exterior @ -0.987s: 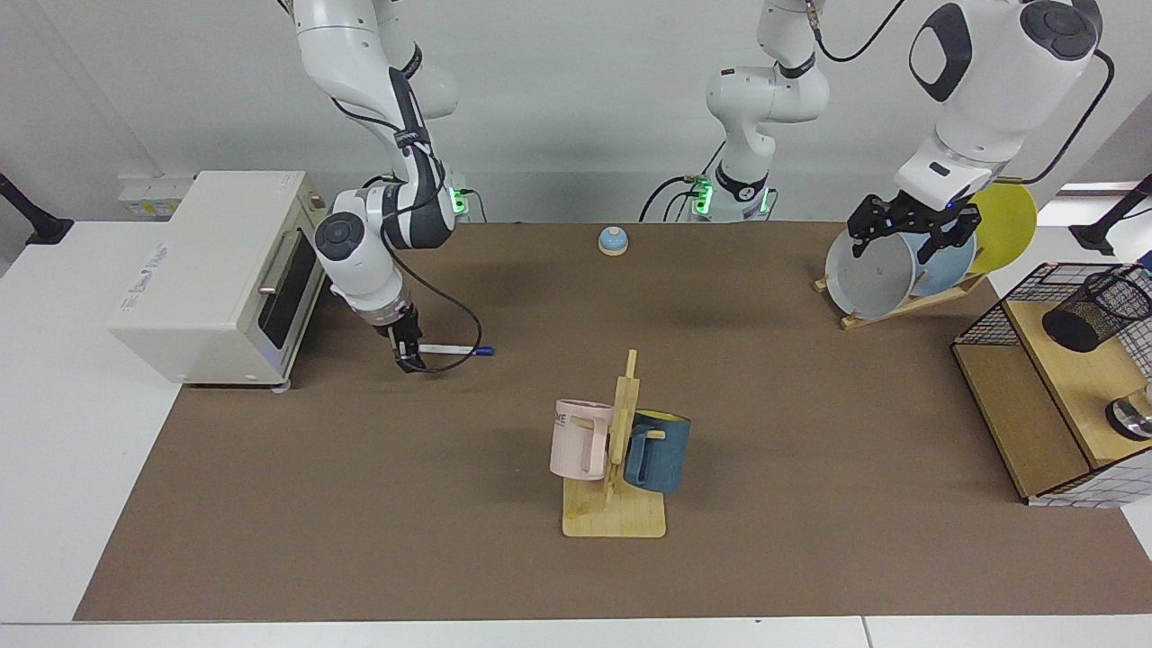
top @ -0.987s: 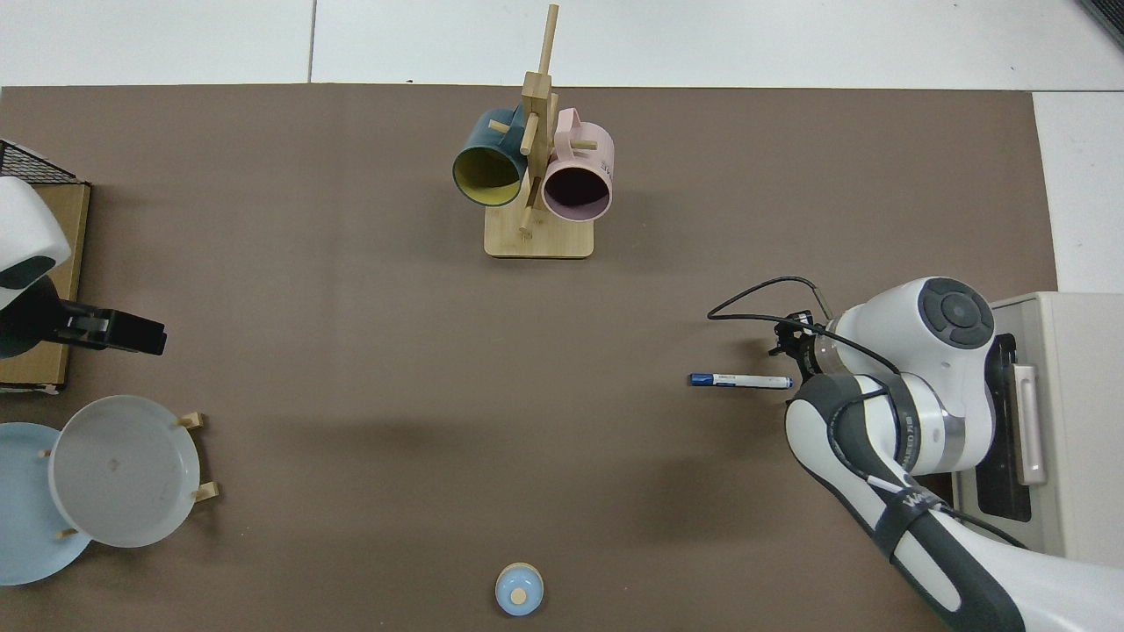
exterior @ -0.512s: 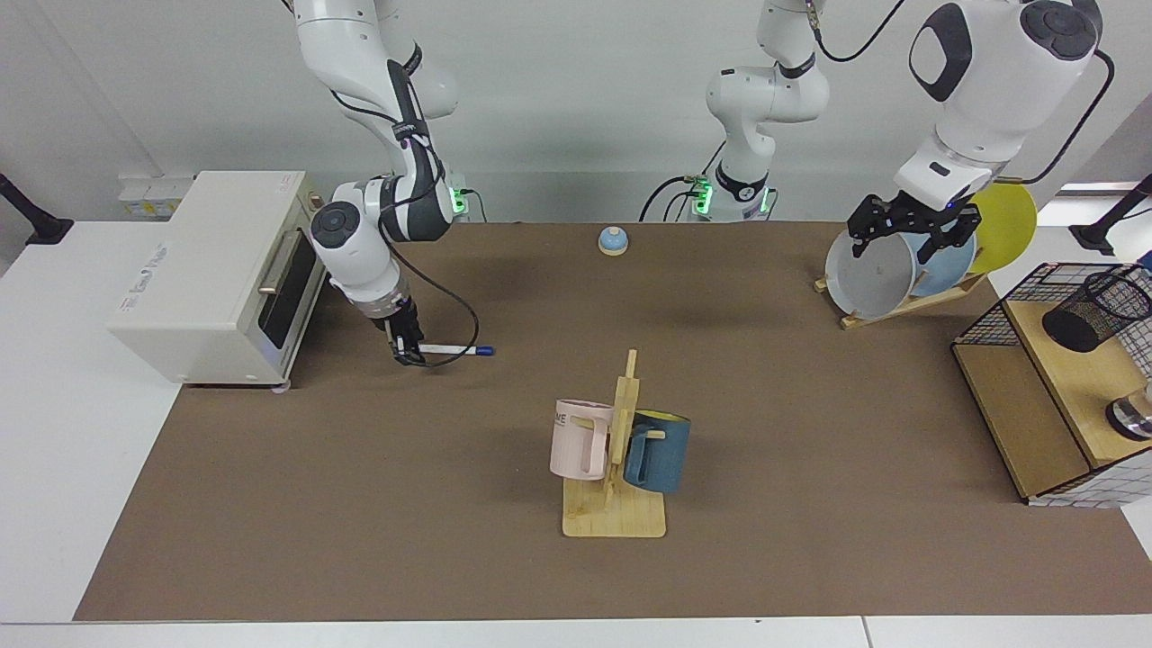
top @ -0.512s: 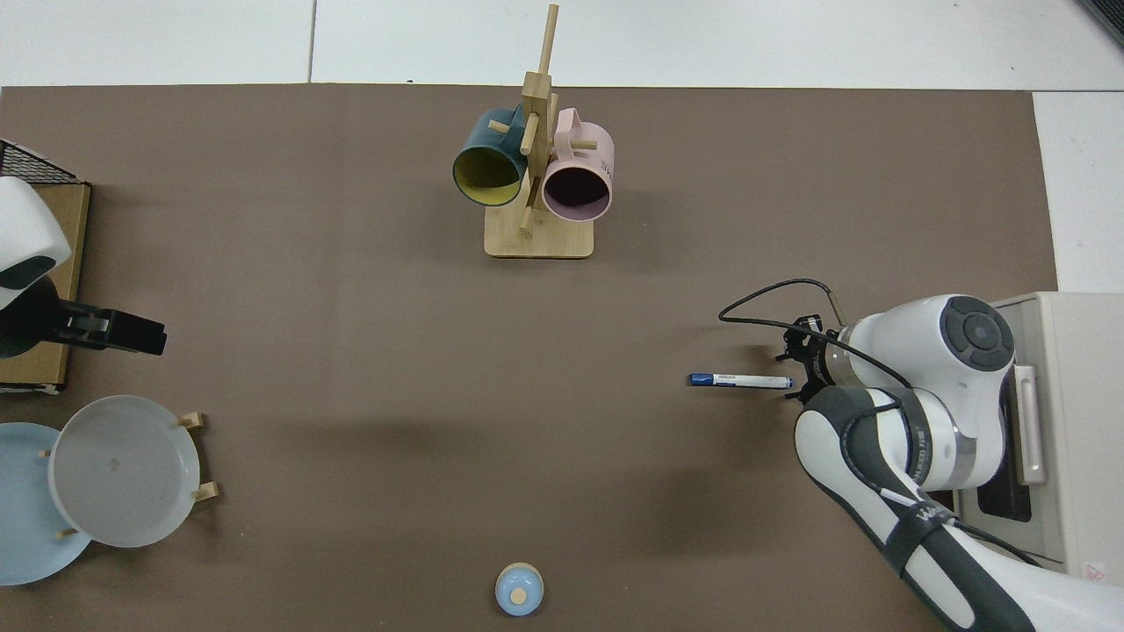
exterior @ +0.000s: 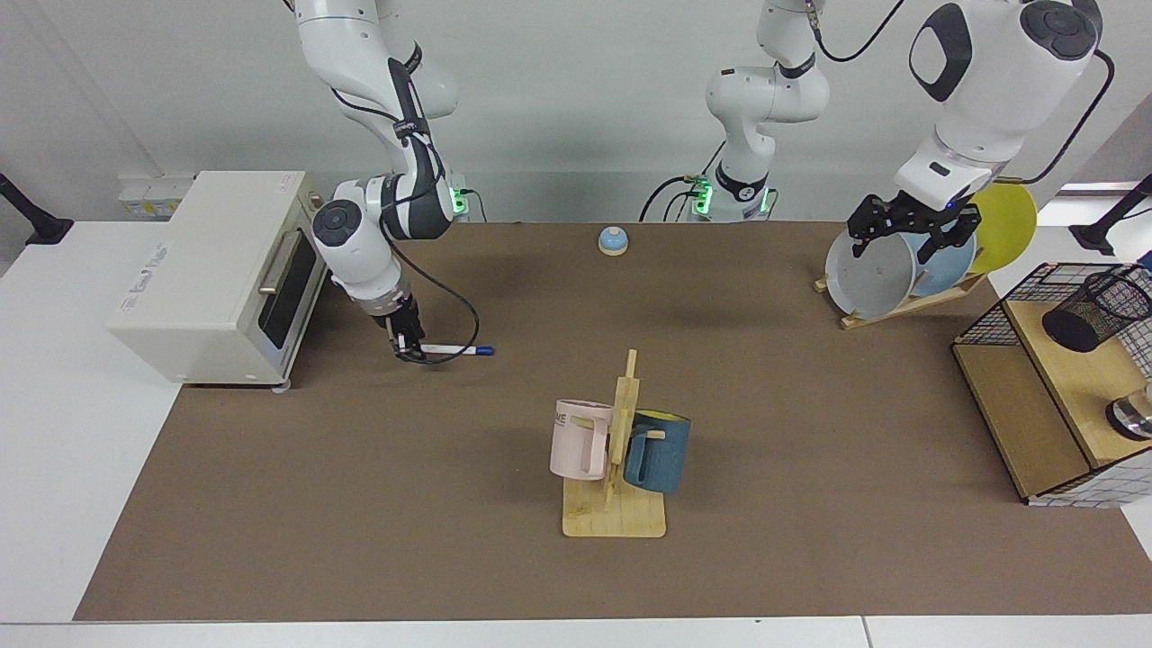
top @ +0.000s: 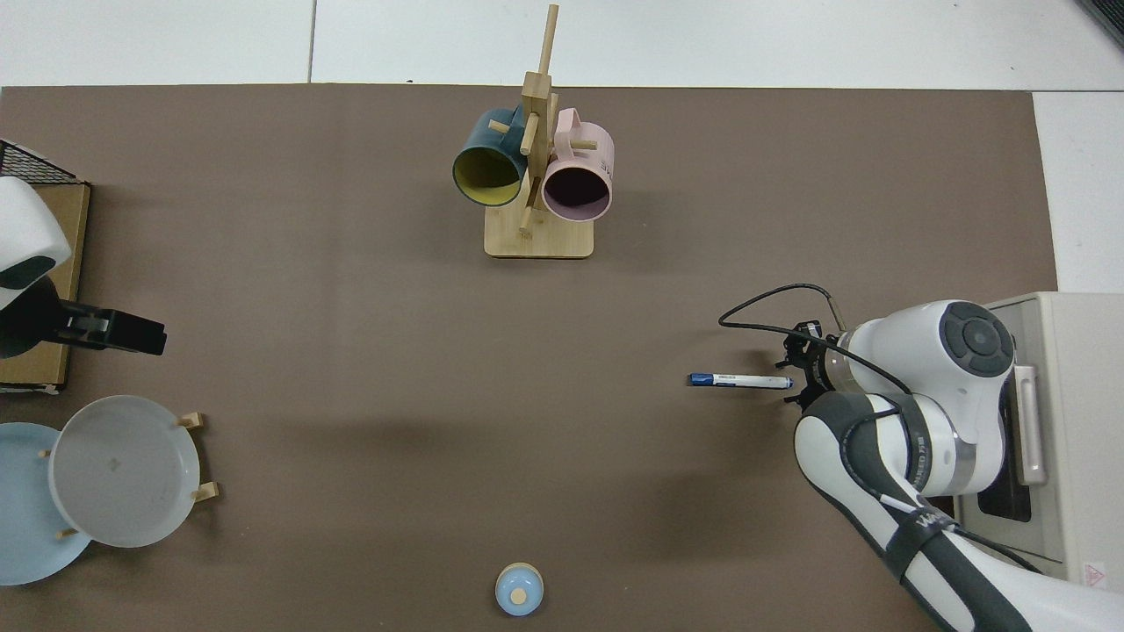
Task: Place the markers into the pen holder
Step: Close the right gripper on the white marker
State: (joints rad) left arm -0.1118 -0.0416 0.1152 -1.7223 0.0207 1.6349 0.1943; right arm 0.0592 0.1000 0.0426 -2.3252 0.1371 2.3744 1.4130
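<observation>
The white marker (exterior: 454, 349) with a dark blue cap lies flat on the brown mat, cap end away from the oven; from above the marker (top: 740, 380) points left. My right gripper (exterior: 407, 346) is down at its uncapped end, partly closed, a finger on either side of the barrel, also visible in the top view (top: 795, 379). The black mesh pen holder (exterior: 1093, 310) stands on the wooden shelf at the far right and is out of the top view. My left gripper (exterior: 913, 229) waits open high in front of the plate rack and shows from above (top: 132, 333).
A cream toaster oven (exterior: 216, 270) stands close to the left of the right arm. A wooden mug tree (exterior: 616, 504) with two mugs occupies the mat's middle. Plates (exterior: 873, 274) lean in a rack, a blue bell (exterior: 613, 240) sits at the back, and the wire-grid shelf (exterior: 1017, 414) holds a shiny metal object (exterior: 1132, 418).
The right gripper has shifted a little back toward the oven and settled around the marker's uncapped end. The marker and the left arm have not moved.
</observation>
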